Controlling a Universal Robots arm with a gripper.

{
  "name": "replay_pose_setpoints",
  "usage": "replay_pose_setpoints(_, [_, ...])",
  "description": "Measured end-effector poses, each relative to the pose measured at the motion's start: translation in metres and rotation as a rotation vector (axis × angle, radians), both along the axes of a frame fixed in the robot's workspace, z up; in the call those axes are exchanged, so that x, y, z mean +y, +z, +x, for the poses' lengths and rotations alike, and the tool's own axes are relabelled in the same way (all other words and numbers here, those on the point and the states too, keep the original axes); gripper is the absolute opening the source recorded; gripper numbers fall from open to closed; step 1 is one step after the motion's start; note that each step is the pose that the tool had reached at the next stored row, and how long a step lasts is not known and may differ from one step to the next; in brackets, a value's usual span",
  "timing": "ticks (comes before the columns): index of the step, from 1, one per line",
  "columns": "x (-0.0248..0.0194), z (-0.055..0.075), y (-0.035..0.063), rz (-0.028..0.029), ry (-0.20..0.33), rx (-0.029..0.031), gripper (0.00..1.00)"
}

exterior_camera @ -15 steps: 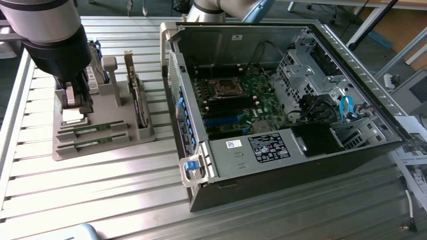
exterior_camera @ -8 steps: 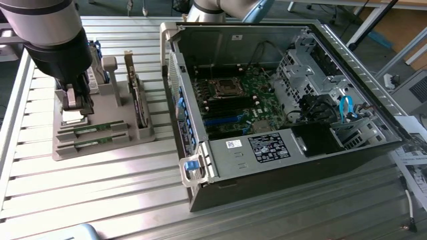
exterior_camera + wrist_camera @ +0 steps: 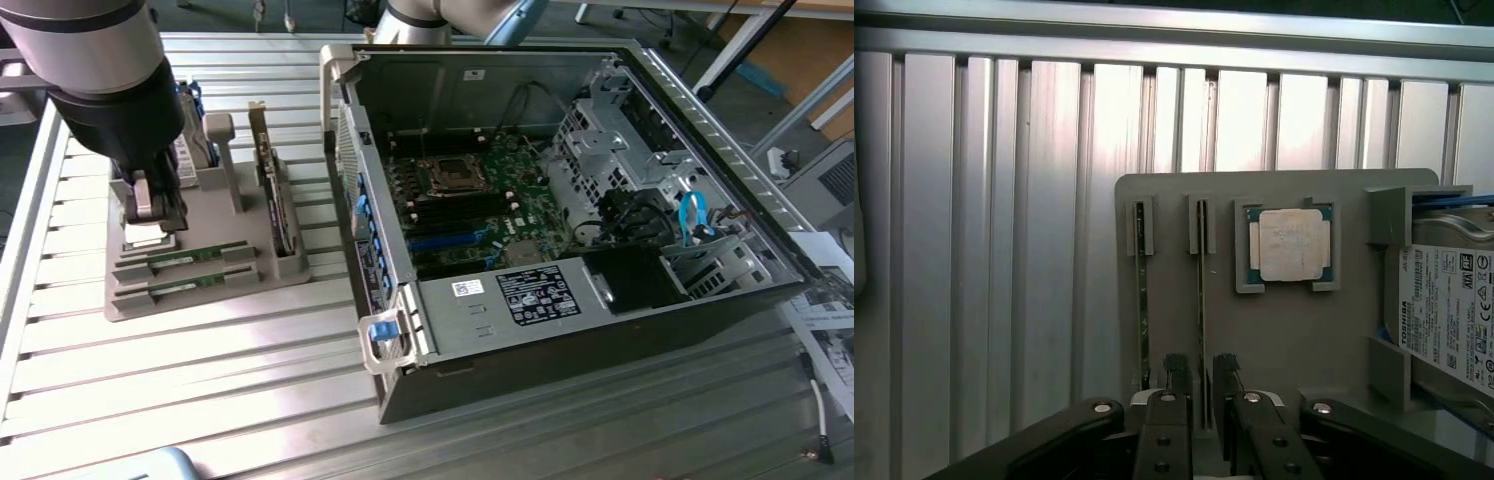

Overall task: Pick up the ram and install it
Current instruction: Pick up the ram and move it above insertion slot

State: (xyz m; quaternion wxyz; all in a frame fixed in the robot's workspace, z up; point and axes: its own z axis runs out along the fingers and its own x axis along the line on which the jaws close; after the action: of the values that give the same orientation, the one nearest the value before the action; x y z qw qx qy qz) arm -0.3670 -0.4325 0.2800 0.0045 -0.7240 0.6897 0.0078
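- You are seeing the gripper [image 3: 1201, 378] standing open, its fingers [image 3: 1176, 372] spread and clamping nothing.
- The ram [image 3: 1201, 290] is standing on edge in the gray holder [image 3: 1294, 340], its near end lying between the two fingers.
- Its twin stick [image 3: 1141, 300] is sitting just outside one finger.

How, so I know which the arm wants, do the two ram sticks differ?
The inner ram sits between the open jaws; the outer ram lies outside them. The inner ram neighbours the processor chip; the outer ram nears the holder's edge. Both stand edge-up in slots.
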Motion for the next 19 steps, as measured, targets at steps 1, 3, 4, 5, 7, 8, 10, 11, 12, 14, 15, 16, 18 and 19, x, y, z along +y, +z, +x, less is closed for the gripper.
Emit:
replay_pose_setpoints(1, [-0.0007,0.000,0.0000,0.0000,0.000,0.0000,0.24])
replay_pose_setpoints(3, [-0.0022,0.000,0.0000,-0.0001,0.000,0.0000,0.24])
replay_pose_setpoints(4, [-0.0028,0.000,0.0000,0.0000,0.000,0.0000,0.24])
replay_pose_setpoints(5, [-0.0034,0.000,0.0000,0.0000,0.000,0.0000,0.24])
replay_pose_setpoints(7, [-0.0047,0.000,0.0000,0.0000,0.000,0.0001,0.24])
replay_pose_setpoints(8, [-0.0054,0.000,0.0000,0.0000,0.000,0.0000,0.24])
replay_pose_setpoints(10, [-0.0069,0.000,0.0000,0.0000,0.000,0.0000,0.24])
replay_pose_setpoints(11, [-0.0077,0.000,0.0000,0.0000,0.000,0.0000,0.24])
replay_pose_setpoints(12, [-0.0086,0.000,0.0000,0.0000,0.000,0.0000,0.24])
replay_pose_setpoints(14, [-0.0100,0.000,0.0000,0.0000,0.000,0.0000,0.24])
replay_pose_setpoints(15, [-0.0108,0.000,0.0000,0.0000,0.000,0.0000,0.24])
replay_pose_setpoints(16, [-0.0115,0.000,0.0000,0.0000,0.000,0.0000,0.24])
replay_pose_setpoints(18, [-0.0125,0.000,0.0000,0.0000,0.000,0.0000,0.24])
replay_pose_setpoints(19, [-0.0131,0.000,0.0000,0.0000,0.000,0.0000,0.24])
